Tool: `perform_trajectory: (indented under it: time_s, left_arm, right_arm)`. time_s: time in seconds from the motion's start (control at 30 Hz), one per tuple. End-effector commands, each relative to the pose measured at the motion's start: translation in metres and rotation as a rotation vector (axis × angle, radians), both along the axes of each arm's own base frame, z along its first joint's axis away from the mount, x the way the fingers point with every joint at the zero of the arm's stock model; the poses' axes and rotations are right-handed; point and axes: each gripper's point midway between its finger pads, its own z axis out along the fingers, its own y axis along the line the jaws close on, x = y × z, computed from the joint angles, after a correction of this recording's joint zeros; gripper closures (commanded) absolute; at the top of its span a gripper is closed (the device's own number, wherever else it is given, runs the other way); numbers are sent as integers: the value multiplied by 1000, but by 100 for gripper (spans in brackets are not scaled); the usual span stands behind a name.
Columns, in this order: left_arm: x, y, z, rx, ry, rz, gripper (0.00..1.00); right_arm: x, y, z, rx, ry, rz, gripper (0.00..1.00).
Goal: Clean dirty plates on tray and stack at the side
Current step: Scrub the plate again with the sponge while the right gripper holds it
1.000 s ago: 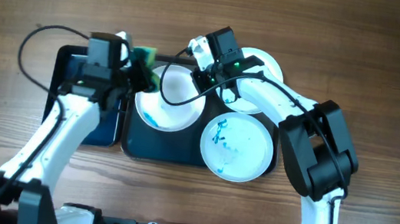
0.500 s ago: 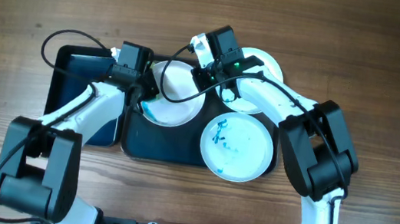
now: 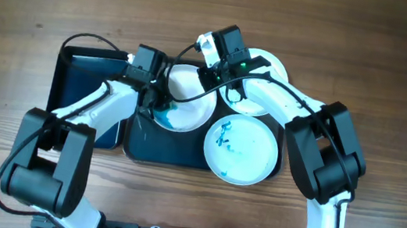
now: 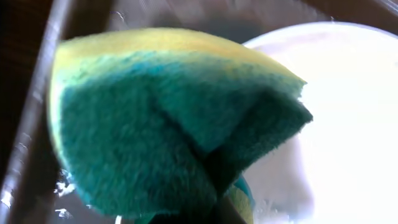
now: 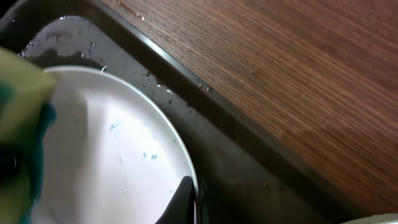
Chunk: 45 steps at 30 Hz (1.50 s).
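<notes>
Wooden table (image 3: 355, 39) carries the tray (image 3: 174, 156); left claw (image 3: 158, 99) squeezes a sponge (image 4: 161, 124) against a plate (image 3: 182, 84), right claw (image 3: 212, 76) pinches its rim.

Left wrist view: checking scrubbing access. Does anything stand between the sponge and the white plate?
Nothing visible does. The sponge in the left gripper meets the plate directly; the right gripper grips its rim.

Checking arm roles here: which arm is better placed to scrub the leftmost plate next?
Left. Its gripper is shut on the sponge, right at the leftmost plate by the teal smear. The right gripper is pinching that plate's far rim, so it is likely steadying it.
</notes>
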Motion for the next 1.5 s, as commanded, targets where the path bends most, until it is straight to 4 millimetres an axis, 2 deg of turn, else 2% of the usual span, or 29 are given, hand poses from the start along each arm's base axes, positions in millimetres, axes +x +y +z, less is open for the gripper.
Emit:
perform_trajectory:
  time_s: [0.0, 0.13, 0.3, 0.53, 0.63, 0.77, 0.93, 1.0, 1.1, 1.27, 1.4, 1.47]
  left_arm:
    - [-61, -47, -27, -114, 219, -112, 96]
    - [-74, -68, -26, -136, 248, -117, 96]
    - [-81, -93, -23, -196, 258, -125, 96]
    - [-84, -97, -21, -226, 278, -112, 96]
    - [-75, -78, -27, -120, 233, -78, 96]
    - [-64, -32, -33, 51, 199, 24, 96]
    - [-55, 28, -34, 165, 207, 166, 96]
    - [-50, 41, -32, 164, 203, 186, 96]
    - [-41, 49, -24, 141, 179, 186, 96]
    - [-25, 46, -1, 105, 104, 164, 96]
    - [-25, 43, 3, 88, 95, 160, 96]
    - [-25, 40, 3, 70, 100, 155, 96]
  right_arm:
    - [3, 8, 1, 31, -5, -29, 96]
    - [6, 10, 4, 51, -10, -50, 96]
    - [7, 10, 5, 73, 12, -94, 95]
    - [8, 11, 6, 93, 25, -128, 96]
    - [8, 11, 5, 91, 25, -126, 96]
    - [4, 9, 2, 58, 16, -78, 96]
    - [-1, 7, -1, 22, 6, -11, 96]
    - [-2, 8, -1, 23, 7, -2, 95]
    - [-8, 15, 1, 49, 12, 69, 91]
    - [-15, 18, 0, 49, 14, 134, 82]
    - [-15, 18, 0, 41, 4, 155, 77]
    - [-18, 18, -1, 36, 4, 184, 70]
